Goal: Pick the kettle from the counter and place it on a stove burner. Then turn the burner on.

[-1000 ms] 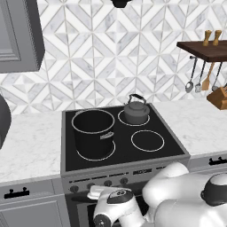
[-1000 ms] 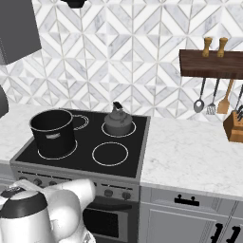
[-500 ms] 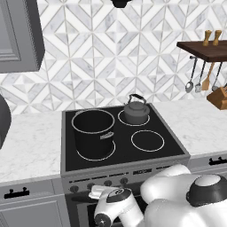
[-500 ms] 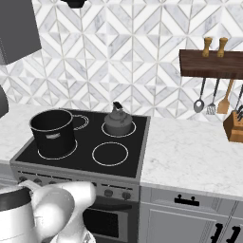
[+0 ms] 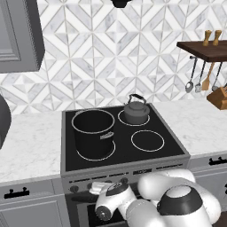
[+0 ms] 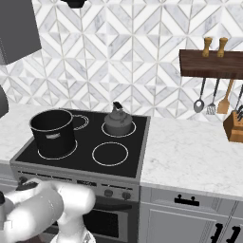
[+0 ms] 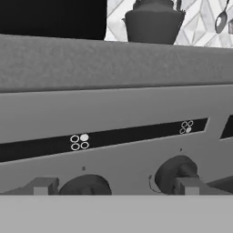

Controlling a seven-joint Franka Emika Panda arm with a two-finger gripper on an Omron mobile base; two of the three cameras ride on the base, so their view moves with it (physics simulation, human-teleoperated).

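Gripper: I see it [image 7: 113, 184] low in front of the stove's control panel, its two finger tips [image 7: 43, 185] standing far apart at the bottom of the hand view, wide open and holding nothing.
Knobs: from the hand view, two dark round knobs sit just past the finger tips, one [image 7: 86, 185] near the left tip and one [image 7: 175, 170] just beside the right tip; I cannot tell whether either tip touches a knob.
Burner marks: I read two small clusters of white circles on the black strip [image 7: 104, 139] above the knobs.
Arm: I see it [image 5: 146, 206] folded low in front of the stove, below the cooktop edge.
Kettle: it [image 5: 135, 111] sits upright on the back-right burner [image 5: 120, 119] of the cooktop [image 5: 175, 148], well above and behind the gripper; in the hand view it [image 7: 154, 22] shows over the stove's front edge, up and to the right.
Front-right burner: I see its white ring [image 5: 147, 140] bare, between the kettle and the control panel.
Pot: a tall black pot [image 5: 93, 131] stands on the left side of the cooktop, beside the kettle but apart from it.
Counter: the white marble slab [image 6: 190, 152] runs on both sides of the stove.
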